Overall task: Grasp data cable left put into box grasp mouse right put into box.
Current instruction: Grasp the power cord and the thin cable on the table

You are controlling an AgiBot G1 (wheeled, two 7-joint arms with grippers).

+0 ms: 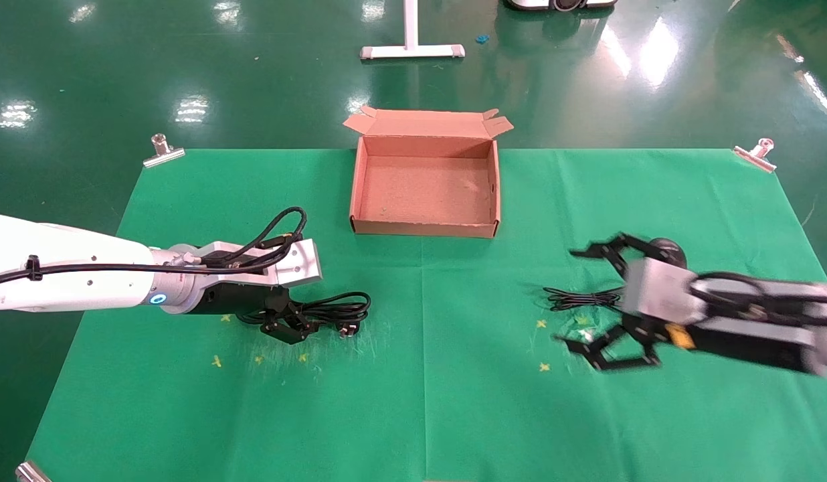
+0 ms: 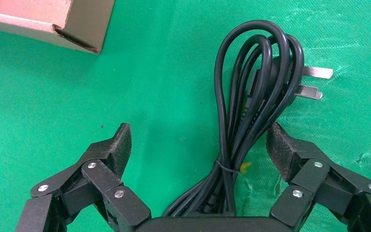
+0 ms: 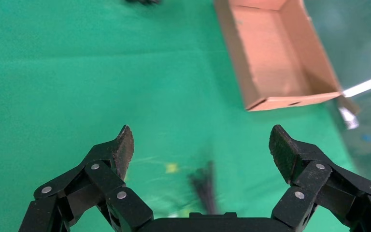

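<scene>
The data cable point(image 1: 336, 310), a thick black bundle with a pronged plug, lies on the green cloth at the left. My left gripper point(image 1: 290, 327) is low over it and open. In the left wrist view the data cable point(image 2: 251, 96) runs between the fingers of the left gripper point(image 2: 199, 133), closer to one pad, and neither pad touches it. The open brown box point(image 1: 423, 227) stands at the back centre. At the right, my right gripper point(image 1: 569, 296) is open above the mouse's thin coiled cord point(image 1: 581, 299). The mouse point(image 1: 671, 249) shows partly behind that gripper's wrist. In the right wrist view the right gripper point(image 3: 200, 133) holds nothing.
Metal clips point(image 1: 162, 150) point(image 1: 755, 152) pin the cloth's far corners. A white stand base point(image 1: 412, 50) sits on the floor beyond the table. Small yellow marks point(image 1: 216, 361) dot the cloth. A box corner point(image 2: 53, 21) shows ahead of the left gripper.
</scene>
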